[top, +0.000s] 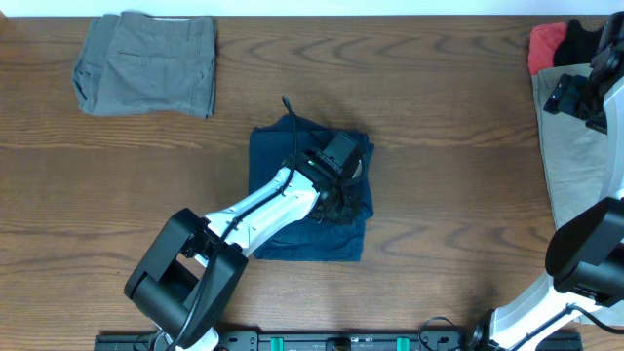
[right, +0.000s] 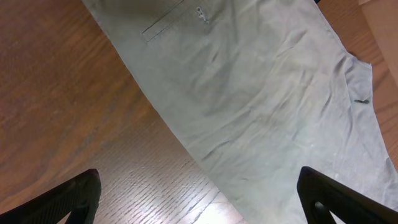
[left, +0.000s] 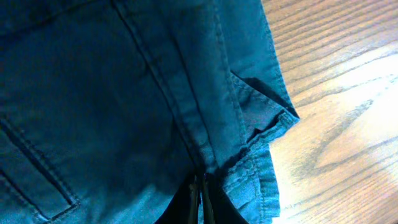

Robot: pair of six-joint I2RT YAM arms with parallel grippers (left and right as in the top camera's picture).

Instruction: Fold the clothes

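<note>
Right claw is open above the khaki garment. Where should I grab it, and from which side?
Grip the khaki garment along its long left edge, coming in from the bare-wood side toward table centre. That edge lies flat and fairly straight on the table with nothing beside it, so the open right claw could probably close on it cleanly.

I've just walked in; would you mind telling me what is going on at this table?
The left gripper is down on the folded navy shorts in the middle, jaws pinched shut on the fabric. The right gripper hovers open over the khaki garment at the right edge. Folded grey shorts lie at the far left.
</note>
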